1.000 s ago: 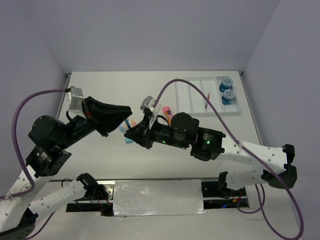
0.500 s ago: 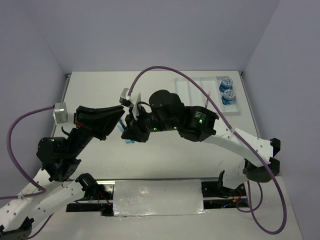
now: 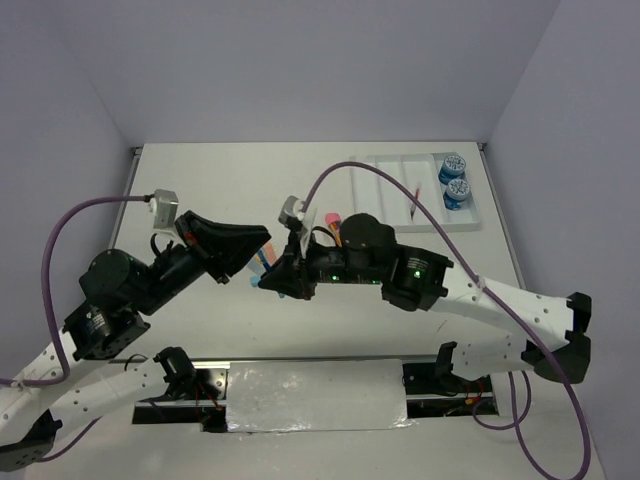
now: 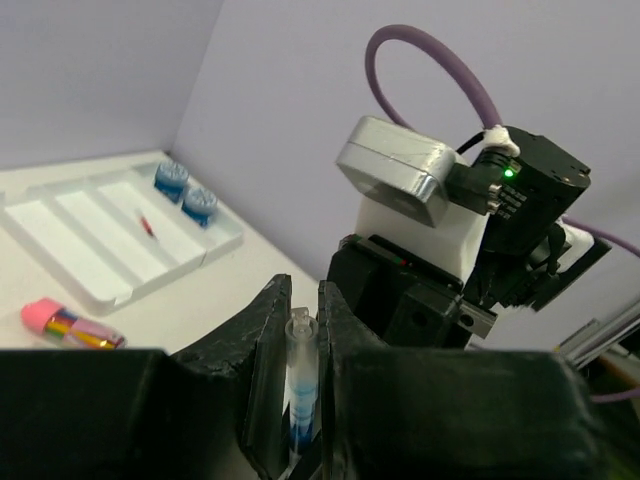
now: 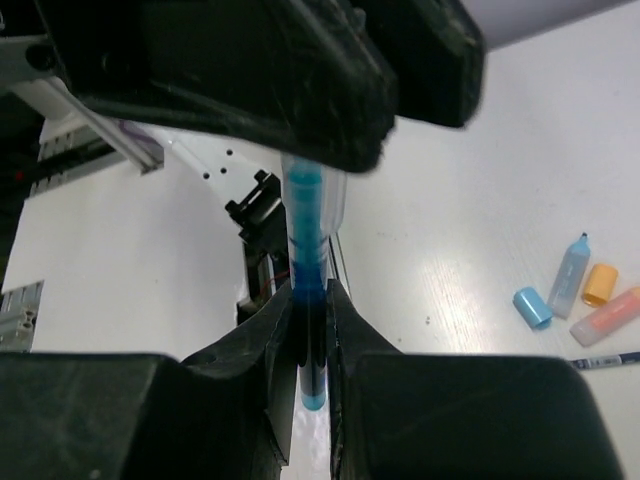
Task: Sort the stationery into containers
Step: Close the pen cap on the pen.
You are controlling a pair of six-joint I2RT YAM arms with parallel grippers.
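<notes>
A blue pen with a clear cap (image 5: 306,230) is held between both grippers above the table's middle. My left gripper (image 4: 303,300) is shut on its capped end (image 4: 301,370). My right gripper (image 5: 311,295) is shut on its blue barrel. In the top view the two grippers meet tip to tip, left (image 3: 258,250) and right (image 3: 276,280). The white four-compartment tray (image 3: 390,200) lies at the far right. It holds a thin red pen (image 3: 415,203) and two blue rolls (image 3: 453,167).
Loose on the table below are a light-blue marker (image 5: 570,268), a light-blue cap (image 5: 532,307), an orange cap (image 5: 600,284), a pink-orange marker (image 5: 612,318) and a thin blue pen (image 5: 605,358). A pink-ended marker (image 4: 70,325) lies near the tray (image 4: 60,250).
Both arms swung left half a second ago and have come back right. The two grippers have stayed joined tip to tip at the blue pen throughout.
</notes>
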